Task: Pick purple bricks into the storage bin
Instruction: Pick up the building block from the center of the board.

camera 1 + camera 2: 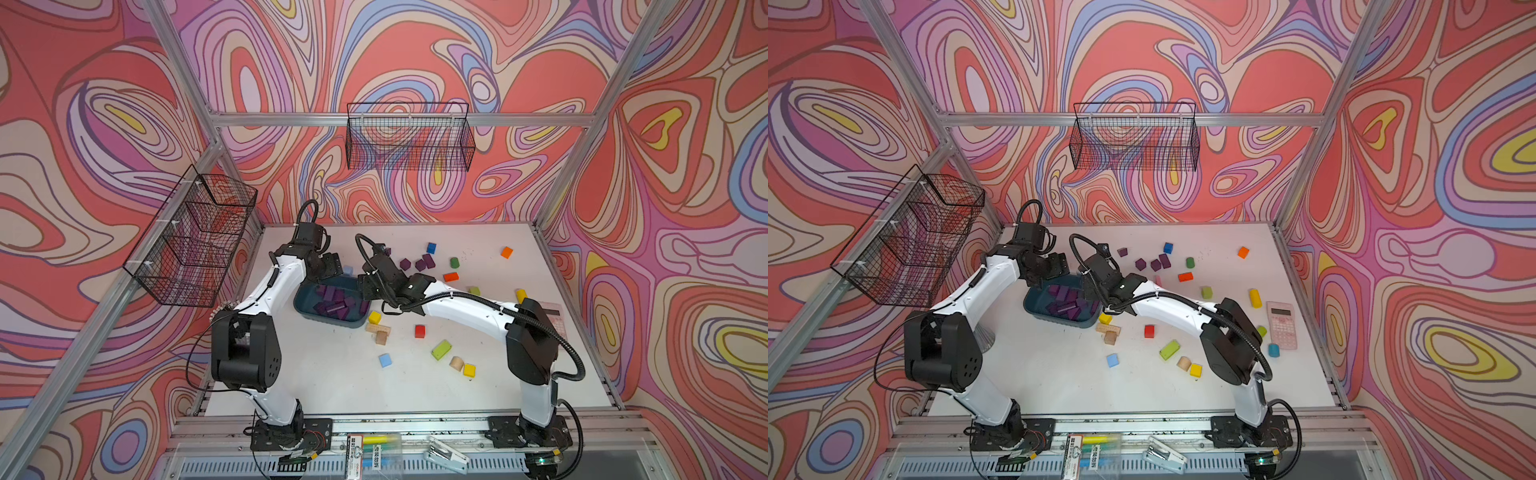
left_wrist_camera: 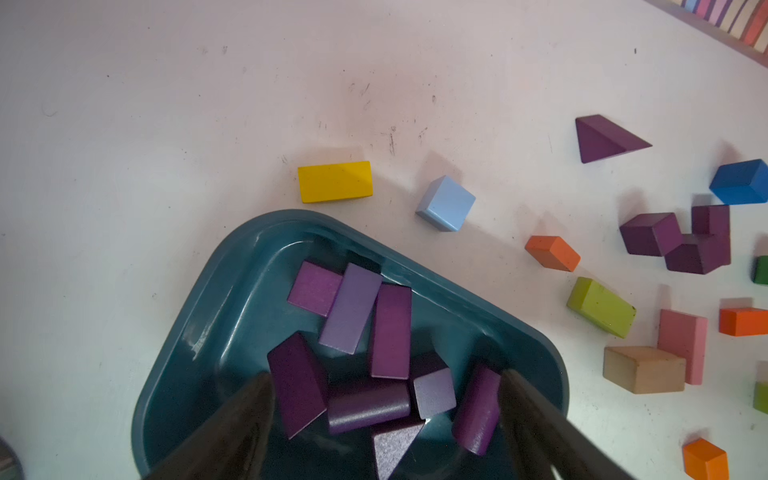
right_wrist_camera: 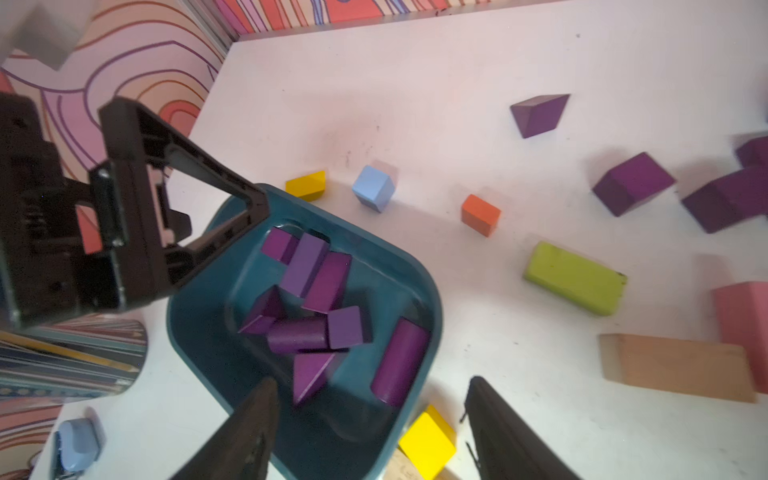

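Nearest edge: white stapler [image 1: 445, 455] on the front ledge, between the two arm bases. Beyond it lies the white table [image 1: 332, 374].

On the table, left of centre, sits the storage bin [image 1: 300, 309], flat with its open side up. Its long axis runs roughly left to right. A yellow block [image 1: 374, 317] lies just beside its near right corner.

Of the purple bricks [image 2: 390, 332], most lie inside the bin, jumbled and touching.
- Three cuboids lie side by side toward the far left end, long axes nearly parallel.
- One round-sided piece [image 3: 401, 357] lies along the right wall.
- Four more lie on the table, far and right of the bin: a prism [image 2: 602, 139] alone and a cluster of three [image 1: 424, 262] close together.

Jaws, left gripper [image 2: 386, 374]: above the bin's far left corner, spread wide, nothing between them, no contact seen.

Jaws, right gripper [image 3: 372, 380]: above the bin's near right end, apart and empty. One finger is over the bin. The other is outside its rim, above the table.
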`<state>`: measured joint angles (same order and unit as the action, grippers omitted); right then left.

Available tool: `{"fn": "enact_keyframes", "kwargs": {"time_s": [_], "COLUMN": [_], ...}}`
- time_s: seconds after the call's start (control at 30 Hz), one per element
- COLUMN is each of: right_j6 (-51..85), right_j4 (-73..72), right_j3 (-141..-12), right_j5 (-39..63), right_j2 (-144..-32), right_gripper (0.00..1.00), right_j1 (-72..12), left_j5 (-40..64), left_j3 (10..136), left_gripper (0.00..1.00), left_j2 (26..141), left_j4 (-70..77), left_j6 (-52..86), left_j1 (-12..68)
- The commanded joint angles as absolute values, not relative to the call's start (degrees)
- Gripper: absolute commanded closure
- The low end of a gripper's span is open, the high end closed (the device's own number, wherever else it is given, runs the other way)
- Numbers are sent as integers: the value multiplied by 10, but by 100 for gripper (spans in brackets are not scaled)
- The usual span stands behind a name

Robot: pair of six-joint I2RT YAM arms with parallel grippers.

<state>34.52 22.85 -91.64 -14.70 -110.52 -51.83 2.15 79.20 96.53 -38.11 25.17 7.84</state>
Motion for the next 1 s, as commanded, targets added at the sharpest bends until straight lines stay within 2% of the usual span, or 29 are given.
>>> {"fn": "enact_keyframes", "kwargs": {"time_s": [0.0,0.17,0.37,0.67,0.97], "right_j6": [299,260,223,184,130], "right_j4": [242,210,207,168,55], "right_j3": [-877,-782,-706,-601,-477], "right_j5": [-176,-181,-194,-232,-240], "right_j2": [-1052,-975,-910,-841,-771], "right_gripper": [26,26,26,26,26], "right_j1": [-499,-464,-431,-424,-423], "left_j5": [0,-36,-44,-89,-118], "left_j3": [810,834,835,886,920], "left_gripper": [13,13,14,14,15], "left_j2": [978,1009,1018,1023,1034], "left_j4": [-408,-431,-424,-477,-514], "left_j6": [232,212,221,247,298], "left_j1": [105,142,149,165,197]}}
